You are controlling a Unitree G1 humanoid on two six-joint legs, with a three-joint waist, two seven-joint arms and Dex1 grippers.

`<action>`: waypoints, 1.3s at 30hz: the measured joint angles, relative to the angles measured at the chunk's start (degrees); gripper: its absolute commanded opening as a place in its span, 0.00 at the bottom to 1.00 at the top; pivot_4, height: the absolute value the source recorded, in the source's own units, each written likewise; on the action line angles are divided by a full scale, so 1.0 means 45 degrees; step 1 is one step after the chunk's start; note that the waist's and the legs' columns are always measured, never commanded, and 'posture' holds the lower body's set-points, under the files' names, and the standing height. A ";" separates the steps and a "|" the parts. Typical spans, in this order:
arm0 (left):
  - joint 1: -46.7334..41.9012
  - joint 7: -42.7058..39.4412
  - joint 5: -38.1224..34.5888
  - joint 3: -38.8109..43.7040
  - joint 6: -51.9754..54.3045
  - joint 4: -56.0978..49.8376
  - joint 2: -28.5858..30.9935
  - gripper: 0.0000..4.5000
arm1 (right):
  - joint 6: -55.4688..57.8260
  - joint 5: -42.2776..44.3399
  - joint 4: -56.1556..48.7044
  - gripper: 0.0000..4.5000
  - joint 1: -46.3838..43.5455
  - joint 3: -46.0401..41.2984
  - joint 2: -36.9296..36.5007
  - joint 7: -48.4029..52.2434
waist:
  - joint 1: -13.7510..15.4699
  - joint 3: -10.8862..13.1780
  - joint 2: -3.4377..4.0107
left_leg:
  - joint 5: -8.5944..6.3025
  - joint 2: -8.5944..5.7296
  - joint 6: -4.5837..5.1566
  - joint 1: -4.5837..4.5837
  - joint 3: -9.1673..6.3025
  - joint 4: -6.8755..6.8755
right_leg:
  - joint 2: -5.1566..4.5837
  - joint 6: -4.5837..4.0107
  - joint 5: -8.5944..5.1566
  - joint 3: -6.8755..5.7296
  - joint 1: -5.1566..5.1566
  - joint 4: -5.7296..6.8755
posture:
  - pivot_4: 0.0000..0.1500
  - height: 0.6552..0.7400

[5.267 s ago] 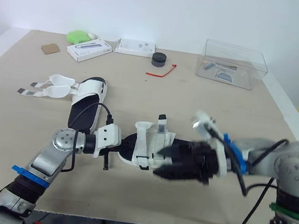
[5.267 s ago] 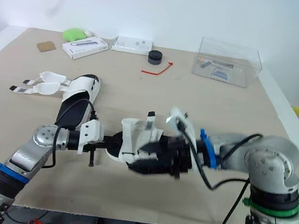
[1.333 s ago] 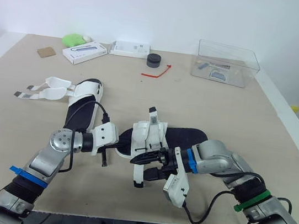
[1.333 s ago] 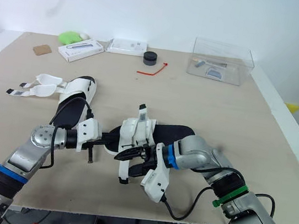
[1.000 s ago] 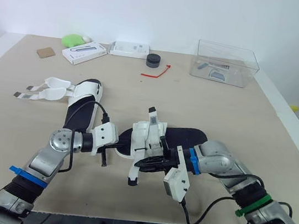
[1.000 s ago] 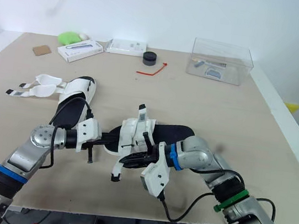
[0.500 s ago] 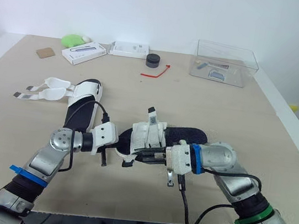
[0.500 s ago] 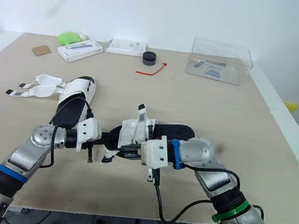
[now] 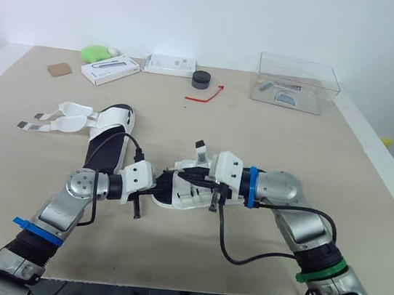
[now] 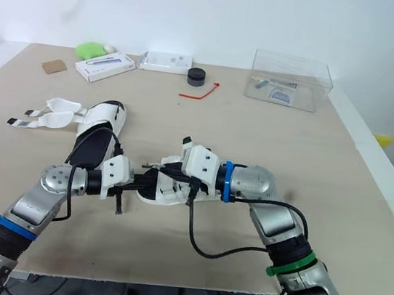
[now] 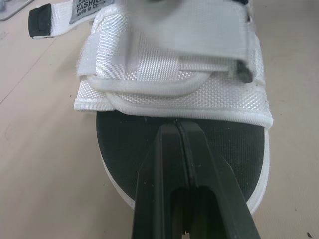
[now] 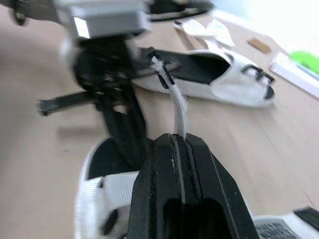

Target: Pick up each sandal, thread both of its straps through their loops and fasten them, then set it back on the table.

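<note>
A white sandal with a black footbed (image 9: 179, 199) lies on the table's middle. My left gripper (image 9: 159, 186) is shut and empty over its footbed, seen close in the left wrist view below the fastened white strap (image 11: 169, 94). My right gripper (image 9: 181, 180) reaches over the sandal from the right, shut on a thin white strap (image 12: 177, 107) whose black tip points towards the left arm. The second sandal (image 9: 112, 138) lies flat to the left, its two straps (image 9: 65, 116) spread open on the table.
Along the far edge stand a clear plastic box (image 9: 296, 83), a black puck (image 9: 201, 79), a red tie (image 9: 206, 94), two white boxes (image 9: 112, 70) (image 9: 170, 64), a green object (image 9: 96, 53) and a brown card (image 9: 60, 68).
My right arm has swung from the sandal's near side up and over it, bringing the strap with it. The left gripper has stayed in place.
</note>
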 measured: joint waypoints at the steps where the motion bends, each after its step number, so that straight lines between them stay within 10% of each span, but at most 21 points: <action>1: 0.0002 0.0001 0.0000 -0.0001 -0.0016 0.0005 0.0000 0.00 | 0.0201 -0.0028 0.0140 0.01 -0.0054 -0.0010 0.0065 0.0000 | 0.0000 0.0000 0.0000 | 0.0000 0.0000 0.0000 0.0000 0.0002 0.0000 | 0.0001 0.0001 0.0000 0.0001 0.0000 0.0000 | 1.00 1.00; 5: -0.0004 0.0025 0.0001 -0.0006 -0.0035 0.0019 -0.0003 0.00 | 0.0844 -0.0096 0.0653 0.01 -0.0400 -0.0060 0.0255 0.0001 | -0.0006 0.0000 0.0000 | 0.0000 -0.0002 0.0000 0.0001 0.0010 0.0001 | 0.0000 0.0009 0.0007 0.0010 -0.0002 0.0000 | 1.00 1.00; 17: 0.0062 0.0057 0.0001 -0.0025 -0.0046 -0.0067 -0.0015 0.00 | 0.1523 -0.0523 0.1466 0.98 -0.1012 -0.0829 0.0319 -0.0231 | -0.0006 -0.0001 0.0000 | -0.0003 -0.0006 0.0000 -0.0006 0.0011 -0.0001 | -0.0005 0.0014 0.0003 0.0013 -0.0004 -0.0005 | 1.00 1.00; 29: 0.0117 0.0156 -0.0008 -0.0023 -0.0056 -0.0046 -0.0092 0.00 | 0.0793 -0.0251 0.1945 0.98 -0.2685 -0.1182 0.1528 0.0185 | -0.0023 0.0000 0.0001 | -0.0002 -0.0004 -0.0001 -0.0008 0.0014 0.0000 | -0.0007 0.0017 0.0009 0.0015 -0.0008 -0.0005 | 1.00 1.00; 35: 0.0121 0.0117 -0.0035 0.0010 -0.0090 -0.0067 -0.0118 0.00 | 0.1313 -0.0405 0.3858 0.38 -0.3169 -0.0541 0.2001 0.1382 | -0.0027 -0.0004 -0.0008 | -0.0005 -0.0007 0.0000 -0.0024 0.0015 -0.0002 | -0.0013 -0.0058 0.0045 0.0010 -0.0020 -0.0008 | 1.00 1.00; 39: 0.0123 0.0085 -0.0055 0.0039 -0.0089 -0.0068 -0.0114 0.00 | 0.1342 -0.1095 0.5005 0.28 -0.3523 0.0023 0.1992 0.1677 | -0.0030 -0.0005 -0.0008 | -0.0005 -0.0007 0.0001 -0.0027 0.0016 -0.0002 | -0.0012 -0.0059 0.0046 0.0009 -0.0025 -0.0008 | 1.00 1.00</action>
